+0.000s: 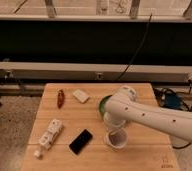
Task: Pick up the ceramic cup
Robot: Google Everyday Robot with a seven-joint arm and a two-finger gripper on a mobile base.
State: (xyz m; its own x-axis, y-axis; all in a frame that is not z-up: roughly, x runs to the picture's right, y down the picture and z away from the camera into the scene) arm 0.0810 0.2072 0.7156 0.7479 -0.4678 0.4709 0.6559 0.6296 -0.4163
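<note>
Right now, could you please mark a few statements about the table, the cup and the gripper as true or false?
1. The gripper is right above the ceramic cup. True.
2. The ceramic cup lies tipped on its side. False: it stands upright, its opening facing up.
3. The green bowl sits behind the arm, partly hidden by it. True.
4. The black phone lies to the right of the cup. False: it lies to the cup's left in the camera view.
5. The white bottle lies near the table's left edge. True.
6. The red object rests inside the green bowl. False: it lies on the table, far left of the bowl.
</note>
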